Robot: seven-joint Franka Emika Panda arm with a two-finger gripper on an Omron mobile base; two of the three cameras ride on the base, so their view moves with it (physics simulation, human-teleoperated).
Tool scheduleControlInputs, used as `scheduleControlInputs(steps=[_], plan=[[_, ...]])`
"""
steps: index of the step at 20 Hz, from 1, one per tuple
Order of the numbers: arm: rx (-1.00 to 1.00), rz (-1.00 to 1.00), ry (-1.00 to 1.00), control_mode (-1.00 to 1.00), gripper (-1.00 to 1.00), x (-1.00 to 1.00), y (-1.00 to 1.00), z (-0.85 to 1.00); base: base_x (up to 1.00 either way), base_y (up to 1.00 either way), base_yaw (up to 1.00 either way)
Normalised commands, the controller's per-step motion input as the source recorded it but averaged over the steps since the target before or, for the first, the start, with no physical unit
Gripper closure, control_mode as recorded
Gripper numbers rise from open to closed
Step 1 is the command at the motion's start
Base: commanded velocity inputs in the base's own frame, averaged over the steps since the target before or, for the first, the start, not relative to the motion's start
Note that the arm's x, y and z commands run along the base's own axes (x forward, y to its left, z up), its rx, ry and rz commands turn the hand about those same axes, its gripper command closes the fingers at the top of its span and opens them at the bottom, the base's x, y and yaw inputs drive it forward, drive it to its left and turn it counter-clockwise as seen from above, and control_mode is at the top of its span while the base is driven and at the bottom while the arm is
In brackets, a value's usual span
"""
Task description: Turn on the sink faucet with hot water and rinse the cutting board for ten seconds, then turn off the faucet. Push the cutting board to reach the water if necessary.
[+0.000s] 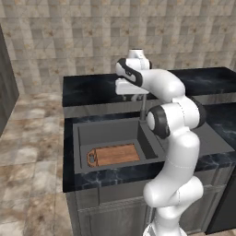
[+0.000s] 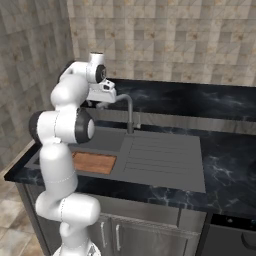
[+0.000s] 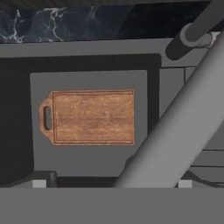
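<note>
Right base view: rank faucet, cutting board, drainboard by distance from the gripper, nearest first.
Gripper hangs above the basin.
1. Faucet: its spout arches right beside the gripper.
2. Cutting board: flat in the basin, below the gripper.
3. Drainboard: ribbed section at the sink's far right.

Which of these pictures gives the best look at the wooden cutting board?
The hand view: it looks straight down on the whole cutting board, handle hole included, lying flat in the sink. The left base view shows it slanted and small; in the right base view the arm hides part.
</note>
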Motion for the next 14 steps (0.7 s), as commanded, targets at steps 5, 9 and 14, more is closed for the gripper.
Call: scheduleControlInputs(steps=[5, 9, 14], plan=[[0.00, 0.00, 0.01, -1.00, -1.00, 0.09, 0.07, -0.01, 0.00, 0.00, 0.00], [0.00, 0.00, 0.00, -1.00, -1.00, 0.14, 0.05, -0.01, 0.00, 0.00, 0.00], [0.00, 0.00, 0.00, -1.00, -1.00, 0.15, 0.11, -0.04, 0.00, 0.00, 0.00]])
